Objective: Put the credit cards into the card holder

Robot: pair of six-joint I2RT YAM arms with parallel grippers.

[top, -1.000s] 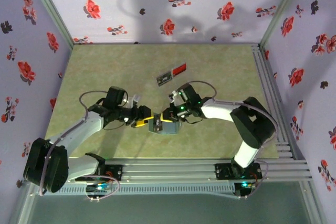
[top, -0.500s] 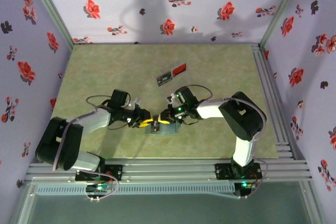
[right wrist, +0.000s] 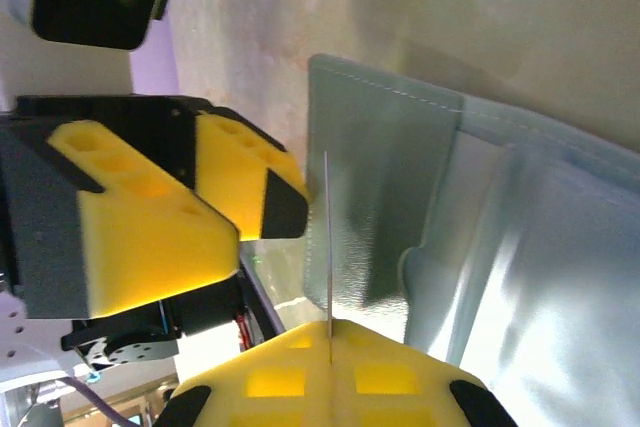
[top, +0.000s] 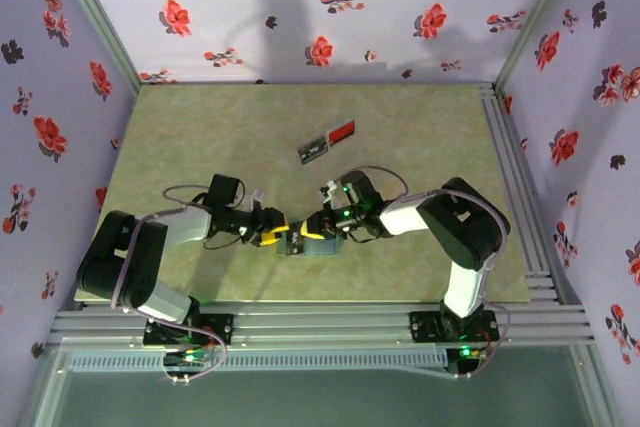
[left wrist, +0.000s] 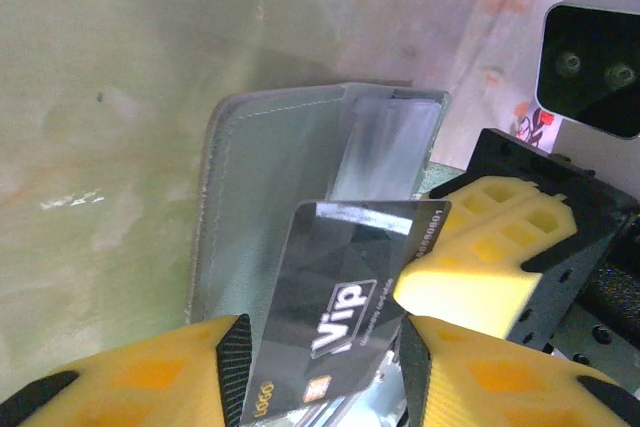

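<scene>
Left wrist view: the black Vip card [left wrist: 345,287] stands tilted between the two fingers of the left gripper [left wrist: 325,352], its long edges right by their black pads, but I cannot tell whether the pads press on it or merely flank it. The card's far corner sits under a yellow finger of the right gripper [right wrist: 330,332]. In the right wrist view the card shows edge-on, running straight into the seam of those fingers, which are clenched on it. Just beyond both sets of fingertips, past the card's leading edge, the card holder [left wrist: 270,177] lies open on the table [left wrist: 100,97], its inner pocket [left wrist: 385,142] facing up. I judge this card is being lined up with the pocket mouth and is not yet in. In the top external view a red card [top: 343,131] and a dark card [top: 314,149] lie side by side well beyond the fingers, untouched, so most of the job is left; I cannot tell whether the pocket already has a card in it
</scene>
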